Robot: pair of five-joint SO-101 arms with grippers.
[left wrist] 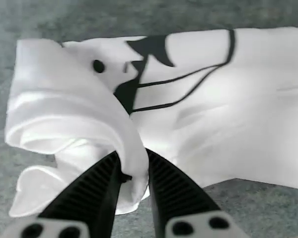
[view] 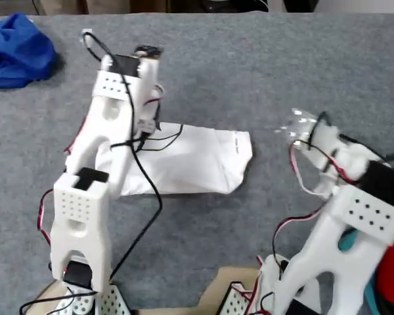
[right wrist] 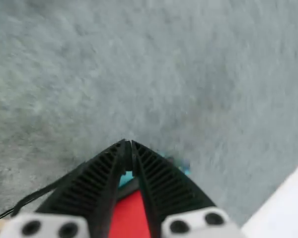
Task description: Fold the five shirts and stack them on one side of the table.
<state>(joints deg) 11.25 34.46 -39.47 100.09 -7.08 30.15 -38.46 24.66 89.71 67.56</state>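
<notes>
left gripper (left wrist: 133,161): clamped on a bunched fold at one end of the white shirt (left wrist: 228,99); the cloth curls up and over the black fingers (left wrist: 97,186).
white shirt: in the middle of the table, lying as a long band on the grey mat (view: 262,65). Black print shows on top near the pinched end, and the other end lies flat.
right gripper (right wrist: 128,146): fingers pressed together with nothing between the tips. It hangs over bare mat, to the right of the white shirt and apart from it.
blue shirt (view: 16,49): crumpled at the far left corner, well apart from the white one.
red and teal cloth (view: 389,275): at the near right edge, partly hidden by the right arm.
</notes>
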